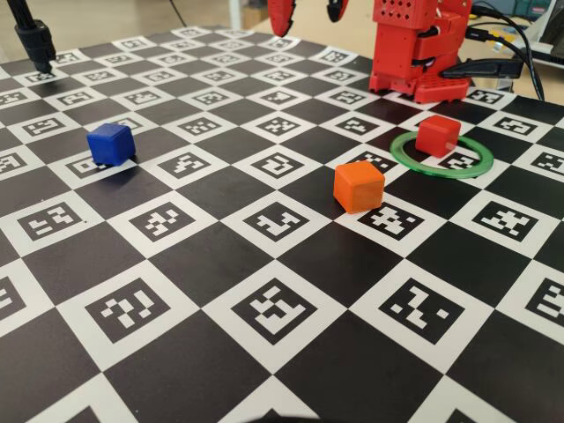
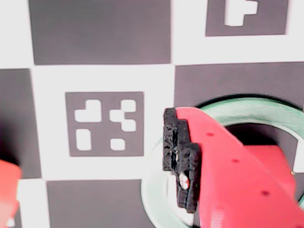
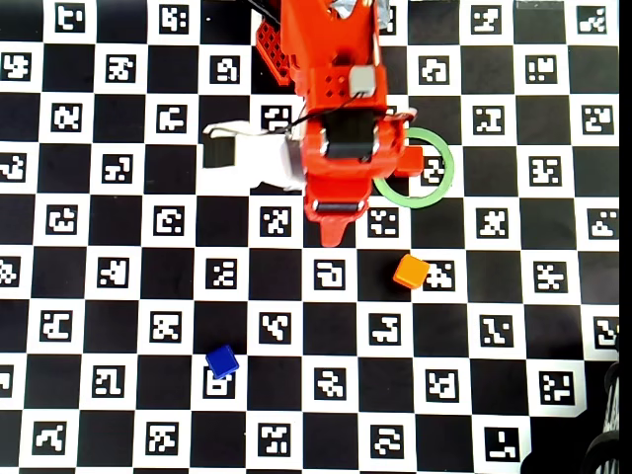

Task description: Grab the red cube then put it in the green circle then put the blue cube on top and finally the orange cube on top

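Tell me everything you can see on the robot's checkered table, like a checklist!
Surface: black-and-white checkerboard with printed markers, flat and clean.
Job's things: the red cube sits inside the green circle. The orange cube stands just outside the ring, nearer the camera. The blue cube is far off on the left of the fixed view. Nothing is stacked yet.
Clutter: a black stand at the far left corner.
Fingers: the fingers hang raised, spread apart, holding nothing.
Cables: black cables beside the arm's base.
Surroundings: blurred things beyond the table; cannot tell what.
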### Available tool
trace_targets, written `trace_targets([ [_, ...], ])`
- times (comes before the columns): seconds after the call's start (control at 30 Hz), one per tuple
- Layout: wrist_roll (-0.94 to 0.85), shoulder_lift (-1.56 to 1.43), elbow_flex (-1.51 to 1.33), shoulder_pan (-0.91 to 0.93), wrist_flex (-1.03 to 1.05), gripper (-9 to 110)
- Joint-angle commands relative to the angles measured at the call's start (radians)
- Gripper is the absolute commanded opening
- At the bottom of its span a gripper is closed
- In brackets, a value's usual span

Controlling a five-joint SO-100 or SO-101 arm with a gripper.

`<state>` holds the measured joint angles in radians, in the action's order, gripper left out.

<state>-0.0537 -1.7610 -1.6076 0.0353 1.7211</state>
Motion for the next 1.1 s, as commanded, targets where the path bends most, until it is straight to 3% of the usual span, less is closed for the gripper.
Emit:
trace_targets([
  [0.0,-0.061,0.015,0.138,0.029,0.044,35],
  [0.47,-0.247,0.331,0.586,0.267,0.081,35],
  [0.77,-0.215,0.502,0.805,0.278,0.115,46],
  [1.07,-0.193,0.703,1.034,0.272,0.12,49],
])
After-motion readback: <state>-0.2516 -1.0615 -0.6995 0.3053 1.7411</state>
